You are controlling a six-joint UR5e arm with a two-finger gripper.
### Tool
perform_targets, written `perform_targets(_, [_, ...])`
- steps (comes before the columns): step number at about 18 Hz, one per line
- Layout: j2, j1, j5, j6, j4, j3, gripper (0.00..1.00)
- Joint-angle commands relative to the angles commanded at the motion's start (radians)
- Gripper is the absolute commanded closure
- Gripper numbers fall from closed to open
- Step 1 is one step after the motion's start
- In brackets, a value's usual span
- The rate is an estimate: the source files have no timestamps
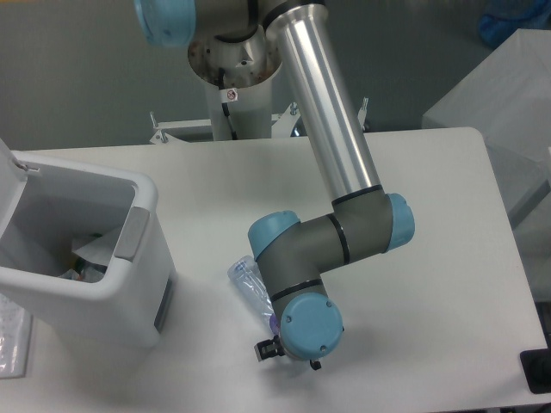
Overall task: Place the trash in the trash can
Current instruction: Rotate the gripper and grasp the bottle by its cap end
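The clear water bottle [248, 281] lies on its side on the table, mostly hidden under my wrist, one end poking toward my trash can [103, 284]. The white bin stands open, lid up, with a crumpled wrapper [90, 249] inside.

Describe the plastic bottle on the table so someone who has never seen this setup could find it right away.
Start at the white bin on the left of the table, then look right to where the arm's blue-capped wrist hangs low. The bottle lies on its side there, one end poking out toward the bin, the rest hidden under the wrist. It is a clear, see-through thing on the tabletop.
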Motion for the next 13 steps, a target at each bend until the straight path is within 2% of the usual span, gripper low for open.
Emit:
perform_targets(2, [0.000, 0.000, 0.000, 0.000, 0.002, -0.002, 0.34])
perform_targets(4, [0.002, -0.006, 0.000, 0.000, 0.002, -0.002, 0.43])
perform_targets(6, [0.006, -0.006, 0.000, 0.000, 0.002, 0.000, 0.45])
perform_targets(8, [0.012, -0.008, -0.002, 0.000, 0.003, 0.000, 0.52])
perform_targets(13, [0.064, -0.008, -0.011, 0.017, 0.008, 0.005, 0.53])
